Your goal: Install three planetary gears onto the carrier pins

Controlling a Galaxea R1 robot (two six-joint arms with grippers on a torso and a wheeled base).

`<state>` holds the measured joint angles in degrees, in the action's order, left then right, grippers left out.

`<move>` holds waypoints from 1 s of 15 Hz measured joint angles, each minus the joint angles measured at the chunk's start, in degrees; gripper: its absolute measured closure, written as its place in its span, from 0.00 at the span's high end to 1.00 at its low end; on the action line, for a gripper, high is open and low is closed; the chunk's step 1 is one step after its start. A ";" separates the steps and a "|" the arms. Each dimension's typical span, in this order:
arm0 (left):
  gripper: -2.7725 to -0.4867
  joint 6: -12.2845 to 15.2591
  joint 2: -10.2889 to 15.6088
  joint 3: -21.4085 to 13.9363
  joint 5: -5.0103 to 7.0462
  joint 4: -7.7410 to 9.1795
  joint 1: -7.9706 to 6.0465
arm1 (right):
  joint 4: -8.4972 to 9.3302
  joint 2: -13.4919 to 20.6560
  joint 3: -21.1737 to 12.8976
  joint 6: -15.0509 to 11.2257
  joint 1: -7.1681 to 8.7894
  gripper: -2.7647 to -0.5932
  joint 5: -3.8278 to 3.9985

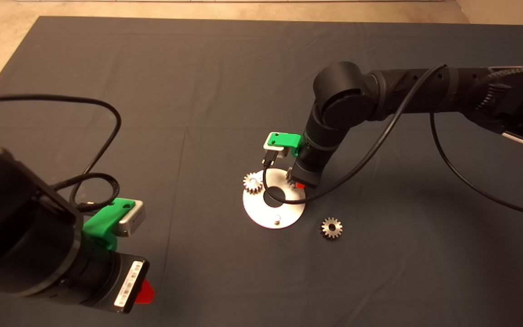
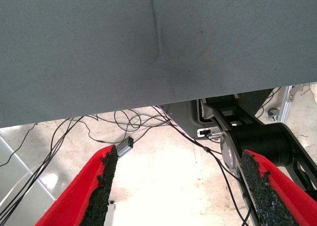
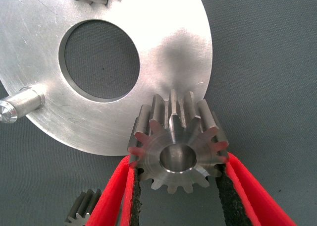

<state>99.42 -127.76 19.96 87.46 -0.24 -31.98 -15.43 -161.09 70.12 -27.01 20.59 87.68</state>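
the right gripper (image 3: 176,184) has its fingers closed on a gear (image 3: 176,146), hole pointing downward over the disc (image 1: 284,215) rim so it can slide onto a peg hidden beneath. one gear (image 1: 252,182) already sits on its peg; a bare peg (image 1: 277,221) waits, a spare gear (image 1: 331,228) lies on the mat (image 1: 243,68) nearby (just beside the disc). the left gripper (image 2: 176,186) is parked at the mat's edge, fingers spread, empty.

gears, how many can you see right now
3: one gear seated at the disc's left edge, one gear gripped by the right end effector over the disc, one gear loose on the mat.
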 joint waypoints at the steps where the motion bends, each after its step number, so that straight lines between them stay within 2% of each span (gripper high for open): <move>1: 0.55 0.00 0.00 0.00 0.00 0.00 0.00 | 0.00 -0.02 0.00 0.00 0.00 0.16 0.02; 15: 0.55 0.00 0.00 0.00 -0.02 0.00 0.00 | -0.02 -0.02 -0.11 0.21 -0.28 0.16 0.03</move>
<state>99.41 -127.76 19.96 87.43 -0.24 -31.98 -15.46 -161.11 70.01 -26.81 20.31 87.70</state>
